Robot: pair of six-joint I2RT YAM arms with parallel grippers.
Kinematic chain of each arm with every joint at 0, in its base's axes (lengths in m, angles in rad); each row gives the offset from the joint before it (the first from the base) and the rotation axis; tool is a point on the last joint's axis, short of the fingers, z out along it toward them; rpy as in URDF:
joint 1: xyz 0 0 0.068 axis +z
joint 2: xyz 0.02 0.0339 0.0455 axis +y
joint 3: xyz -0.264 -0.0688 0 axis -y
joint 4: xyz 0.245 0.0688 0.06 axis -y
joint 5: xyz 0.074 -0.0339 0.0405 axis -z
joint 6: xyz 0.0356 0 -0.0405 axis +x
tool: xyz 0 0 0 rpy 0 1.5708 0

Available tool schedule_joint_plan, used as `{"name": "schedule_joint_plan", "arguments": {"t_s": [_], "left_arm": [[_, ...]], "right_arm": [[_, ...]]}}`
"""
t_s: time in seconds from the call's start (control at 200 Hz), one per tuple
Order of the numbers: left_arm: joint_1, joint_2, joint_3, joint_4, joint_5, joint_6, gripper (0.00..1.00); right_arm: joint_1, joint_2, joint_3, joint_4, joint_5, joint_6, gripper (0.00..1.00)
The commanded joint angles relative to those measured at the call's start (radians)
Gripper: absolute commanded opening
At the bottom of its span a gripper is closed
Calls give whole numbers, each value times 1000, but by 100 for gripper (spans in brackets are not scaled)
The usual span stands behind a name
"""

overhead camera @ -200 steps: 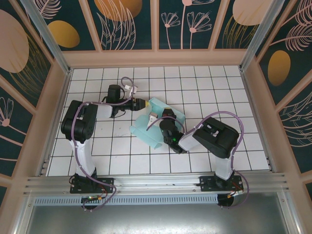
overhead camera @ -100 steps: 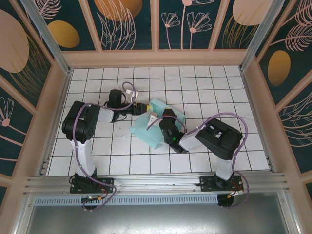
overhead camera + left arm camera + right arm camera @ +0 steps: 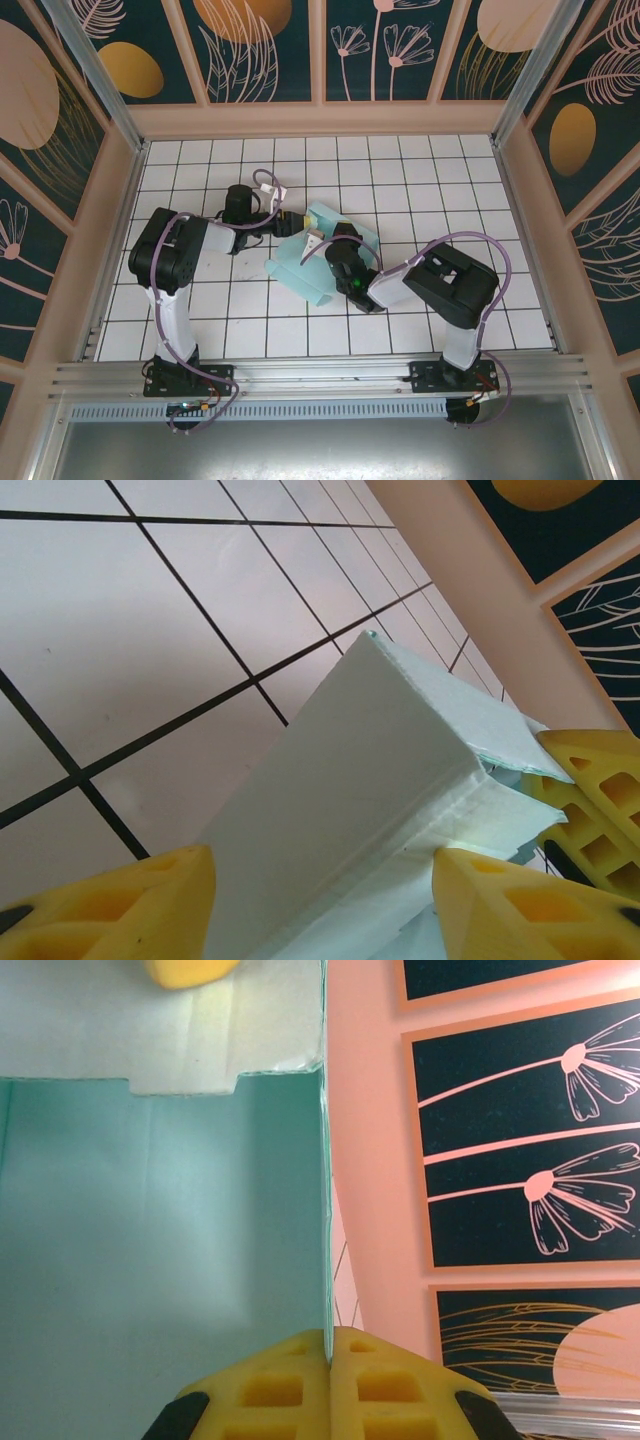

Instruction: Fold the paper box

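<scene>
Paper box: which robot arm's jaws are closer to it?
Right. The right gripper has jaws shut on the paper box, pinching its thin wall. The left gripper has open jaws either side of a box corner, not squeezing it.

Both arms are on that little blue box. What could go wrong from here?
The right gripper is pinching one thin wall of the paper box, so a pull could tear it or crease it in the wrong place. The left gripper straddles a folded wall with open fingers, and closing hard might crush it. The two grippers are also working close together and may bump.
</scene>
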Motion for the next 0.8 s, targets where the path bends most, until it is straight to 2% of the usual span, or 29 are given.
{"name": "schedule_joint_plan", "arguments": {"t_s": [0.0, 0.17, 0.31, 0.796], "left_arm": [[-10, 15, 2, 51, -16, 1, 57], [-12, 17, -4, 68, -61, -17, 53], [-14, 15, -13, 74, -111, -24, 44], [-35, -3, -62, 156, -180, -48, 43]], "right_arm": [[6, -15, 14, -61, -51, 52, 0], [7, -19, 21, -89, -56, 72, 0], [7, -31, 34, -137, -66, 106, 0], [21, -33, 76, -211, -68, 150, 0]]}}
